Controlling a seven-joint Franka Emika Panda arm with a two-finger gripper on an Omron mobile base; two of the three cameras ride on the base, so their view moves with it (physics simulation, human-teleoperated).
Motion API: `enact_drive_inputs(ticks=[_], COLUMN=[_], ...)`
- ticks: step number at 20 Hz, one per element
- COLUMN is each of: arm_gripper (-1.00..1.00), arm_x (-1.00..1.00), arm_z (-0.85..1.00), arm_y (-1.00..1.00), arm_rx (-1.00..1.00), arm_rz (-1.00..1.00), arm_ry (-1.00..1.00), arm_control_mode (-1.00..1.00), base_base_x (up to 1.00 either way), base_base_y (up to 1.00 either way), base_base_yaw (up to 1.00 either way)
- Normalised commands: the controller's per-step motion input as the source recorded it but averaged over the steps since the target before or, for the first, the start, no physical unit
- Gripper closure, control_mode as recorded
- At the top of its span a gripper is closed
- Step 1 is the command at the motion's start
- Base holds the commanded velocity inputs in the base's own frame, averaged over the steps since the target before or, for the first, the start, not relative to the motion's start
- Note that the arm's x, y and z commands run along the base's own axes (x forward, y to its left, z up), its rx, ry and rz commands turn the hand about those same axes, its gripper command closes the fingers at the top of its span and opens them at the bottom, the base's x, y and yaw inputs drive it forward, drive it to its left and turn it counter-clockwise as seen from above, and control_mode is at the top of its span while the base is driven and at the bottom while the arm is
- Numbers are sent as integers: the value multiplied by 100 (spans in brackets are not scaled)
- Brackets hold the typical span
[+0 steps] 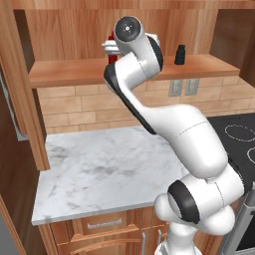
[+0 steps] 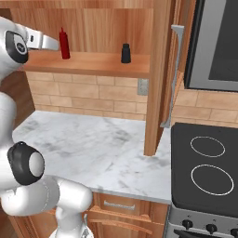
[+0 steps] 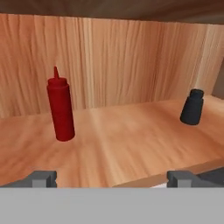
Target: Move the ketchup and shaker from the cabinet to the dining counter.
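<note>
White-grey marble table (image 1: 99, 169) lies nearest, below the arm, w/ wooden drawers under its front edge and a black stovetop (image 2: 207, 167) beside it on the right. Brick tile backs it.

Above that, the gripper (image 3: 111, 177) sits at the front lip of the cabinet's (image 2: 155, 69) wooden shelf (image 3: 131, 144), a bit above the shelf board. Jaws spread as wide as they go, nothing between them; both tips at the bottom corners of the hand view, far apart.

Further in on the shelf: ketchup (image 3: 60, 109) stands upright, left of centre in the hand view, a bit ahead of the gripper, not touched. In the right base view the ketchup (image 2: 64, 44) is just beyond the grey hand. Shaker (image 3: 192, 107) stands upright too, well apart from the ketchup, off to the right and slightly deeper in; same spot in the right base view (image 2: 125, 53) and left base view (image 1: 180, 55).

Behind both, the cabinet's wood-grain back wall.
</note>
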Motion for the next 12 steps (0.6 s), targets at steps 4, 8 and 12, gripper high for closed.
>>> enact_drive_inputs(ticks=[4,8,12], arm_gripper=[-100,-100,-100], arm_x=[28,24,24], arm_z=[-1,-14,-16], arm_y=[2,0,0], arm_rx=[14,10,3], arm_rz=[0,0,3], arm_ry=[0,0,-6], arm_control_mode=[-100,-100,-100], base_base_x=[0,0,0], base_base_y=[0,0,0], base_base_yaw=[0,0,0])
